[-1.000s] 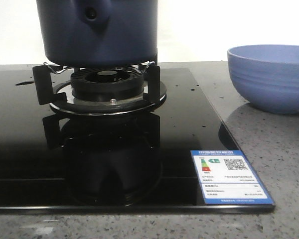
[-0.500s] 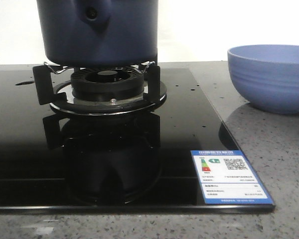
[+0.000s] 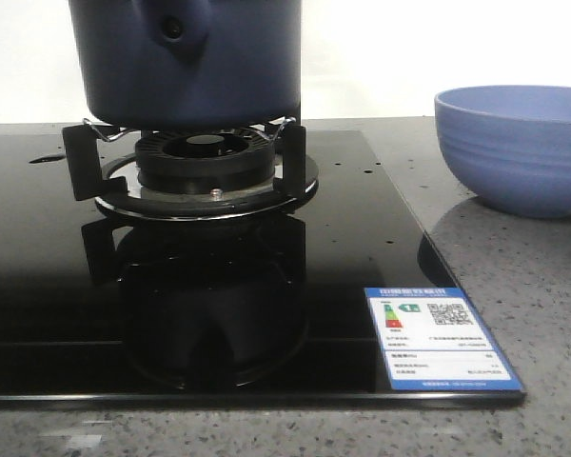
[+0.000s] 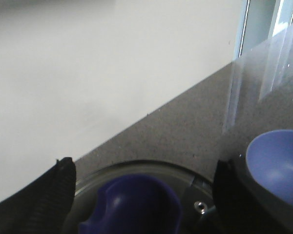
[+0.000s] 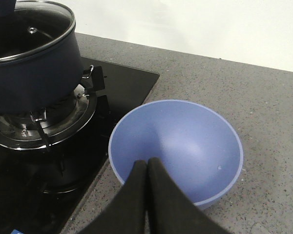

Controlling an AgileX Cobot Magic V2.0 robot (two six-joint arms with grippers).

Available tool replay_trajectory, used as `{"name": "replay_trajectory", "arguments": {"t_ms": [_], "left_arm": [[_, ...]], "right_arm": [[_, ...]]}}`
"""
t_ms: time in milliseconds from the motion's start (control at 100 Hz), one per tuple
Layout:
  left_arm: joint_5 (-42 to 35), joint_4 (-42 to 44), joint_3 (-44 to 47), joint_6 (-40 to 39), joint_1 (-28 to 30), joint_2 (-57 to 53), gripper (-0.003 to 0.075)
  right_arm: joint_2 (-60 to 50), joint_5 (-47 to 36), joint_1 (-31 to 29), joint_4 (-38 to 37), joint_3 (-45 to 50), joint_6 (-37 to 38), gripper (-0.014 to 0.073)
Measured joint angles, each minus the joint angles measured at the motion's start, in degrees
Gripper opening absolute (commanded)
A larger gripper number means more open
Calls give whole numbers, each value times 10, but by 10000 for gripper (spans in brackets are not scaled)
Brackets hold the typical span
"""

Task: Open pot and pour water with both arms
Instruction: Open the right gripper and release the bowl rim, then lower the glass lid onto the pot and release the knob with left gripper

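Note:
The dark navy pot (image 3: 190, 57) stands on the gas burner (image 3: 205, 162), its handle stub (image 3: 176, 29) facing the front camera. It also shows in the right wrist view (image 5: 29, 73) with a glass lid (image 5: 34, 29) on it. In the left wrist view my left gripper (image 4: 142, 170) is open, one finger on each side of the lid's dark blue knob (image 4: 136, 204) and apart from it. My right gripper (image 5: 147, 163) is shut and empty, hovering over the near rim of the light blue bowl (image 5: 185, 141).
The light blue ribbed bowl (image 3: 519, 148) stands on the grey counter to the right of the black glass cooktop (image 3: 38, 286). A blue and white energy label (image 3: 438, 338) sits on the cooktop's front right corner. A white wall runs behind.

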Motion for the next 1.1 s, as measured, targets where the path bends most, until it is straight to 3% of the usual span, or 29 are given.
{"name": "replay_trajectory", "arguments": {"t_ms": [100, 190, 370, 390, 660, 950, 1100], "left_arm": [[2, 14, 0, 0, 6, -50, 503], [2, 25, 0, 0, 26, -94, 405], [-5, 30, 0, -26, 94, -173, -4], [-5, 30, 1, -28, 104, -182, -18], [-26, 19, 132, -60, 208, -318, -20], [-93, -18, 373, -66, 229, -544, -20], [-96, -25, 466, -66, 229, -642, -20]], "right_arm": [[0, -13, 0, 5, 0, 0, -62], [0, -36, 0, 26, 0, 0, -62], [0, -100, 0, 74, 0, 0, -62], [0, -104, 0, 76, 0, -1, -62], [0, -145, 0, 128, 29, -80, -62], [0, -154, 0, 370, 134, -335, -62], [0, -165, 0, 421, 155, -387, -62]]}}
